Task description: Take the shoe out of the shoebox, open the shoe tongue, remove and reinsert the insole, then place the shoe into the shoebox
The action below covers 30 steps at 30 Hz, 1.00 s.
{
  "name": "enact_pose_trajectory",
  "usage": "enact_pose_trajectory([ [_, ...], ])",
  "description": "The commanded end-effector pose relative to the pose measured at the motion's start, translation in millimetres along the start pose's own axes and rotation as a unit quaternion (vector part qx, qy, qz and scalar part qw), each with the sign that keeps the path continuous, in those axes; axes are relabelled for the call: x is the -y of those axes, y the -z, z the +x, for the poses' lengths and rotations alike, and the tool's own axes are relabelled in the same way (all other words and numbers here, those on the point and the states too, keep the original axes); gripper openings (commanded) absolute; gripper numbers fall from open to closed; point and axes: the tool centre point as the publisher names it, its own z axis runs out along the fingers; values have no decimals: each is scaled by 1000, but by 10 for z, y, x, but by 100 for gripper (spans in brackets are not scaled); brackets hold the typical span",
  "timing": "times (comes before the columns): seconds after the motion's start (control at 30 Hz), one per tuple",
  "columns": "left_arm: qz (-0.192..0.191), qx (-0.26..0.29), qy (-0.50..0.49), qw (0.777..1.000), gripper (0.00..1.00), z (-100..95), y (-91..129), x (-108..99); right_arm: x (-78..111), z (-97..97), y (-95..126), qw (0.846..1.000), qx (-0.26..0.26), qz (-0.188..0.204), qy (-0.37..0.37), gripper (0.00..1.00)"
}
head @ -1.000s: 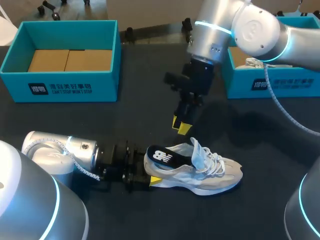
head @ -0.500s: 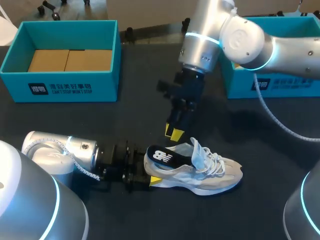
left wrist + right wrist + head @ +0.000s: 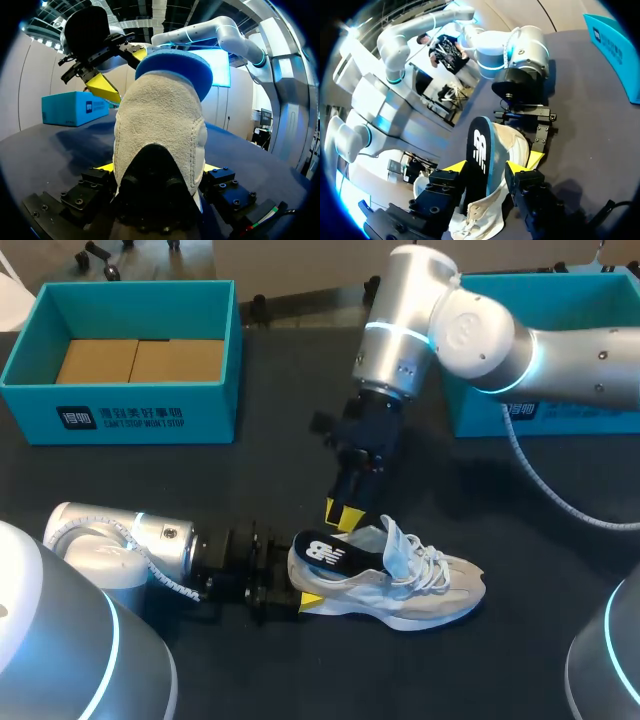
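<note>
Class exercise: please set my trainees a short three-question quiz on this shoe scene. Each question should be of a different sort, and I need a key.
1. True or false: the shoe lies inside a shoebox.
2. Which part of the shoe does the left gripper clamp? A toe; B heel; C laces.
3. Fill in: the right gripper has its open fingers just short of the upstanding dark ____.
Key: 1 false, it lies on the table. 2 B. 3 insole.
</note>
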Motion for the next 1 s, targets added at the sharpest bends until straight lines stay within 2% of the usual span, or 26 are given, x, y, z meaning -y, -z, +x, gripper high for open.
enact_pose_trajectory([
  [0.03,-2,0,0,1000,0,-25,-5,-21,8,-114,-43,1000,-23,-4,-4,48],
  [0.53,-2,0,0,1000,0,-25,-5,-21,45,-149,-174,997,-77,-22,-20,48],
  [1.0,-2,0,0,1000,0,-25,-5,-21,32,-78,-210,996,-86,-22,-29,47],
])
